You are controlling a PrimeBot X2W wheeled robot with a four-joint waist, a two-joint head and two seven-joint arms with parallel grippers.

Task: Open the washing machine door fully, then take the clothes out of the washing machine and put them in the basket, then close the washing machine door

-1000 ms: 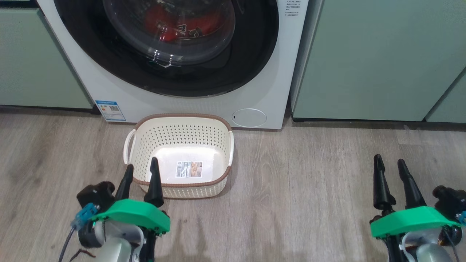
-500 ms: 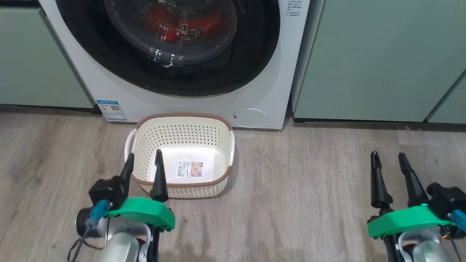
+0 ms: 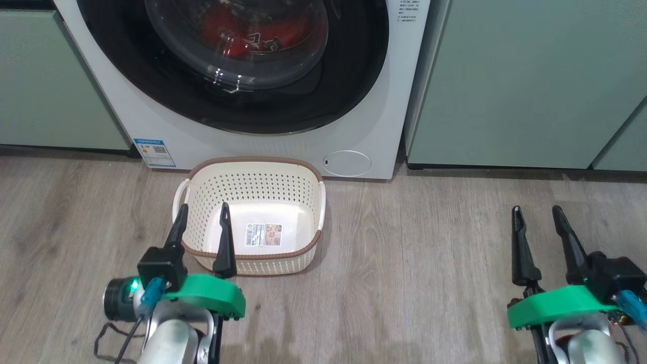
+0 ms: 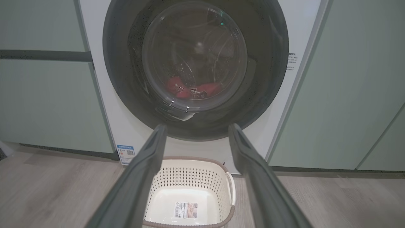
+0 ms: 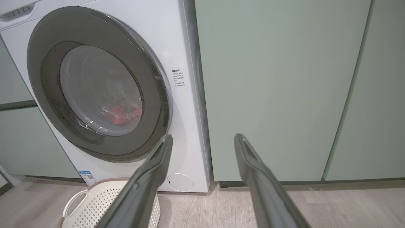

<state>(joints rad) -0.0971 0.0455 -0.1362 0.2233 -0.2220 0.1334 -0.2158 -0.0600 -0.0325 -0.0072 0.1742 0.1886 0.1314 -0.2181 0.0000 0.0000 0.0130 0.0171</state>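
Behind washing machine door (image 3: pixel 263 71): clothes (image 3: pixel 242 30) | basket (image 3: pixel 252 187): label sticker (image 3: pixel 263 235) | left gripper (image 3: pixel 203 206), right gripper (image 3: pixel 536 208): fingers spread

Our head camera: high, facing forward and down; we see floor (image 3: pixel 429 253), basket (image 3: pixel 252 184), lower part of washing machine (image 3: pixel 379 136). Our left wrist camera: low, near, facing washing machine door (image 4: pixel 194 63) head-on. Our right wrist camera: low, further right, viewing door at slant. All three share door, basket, machine front.
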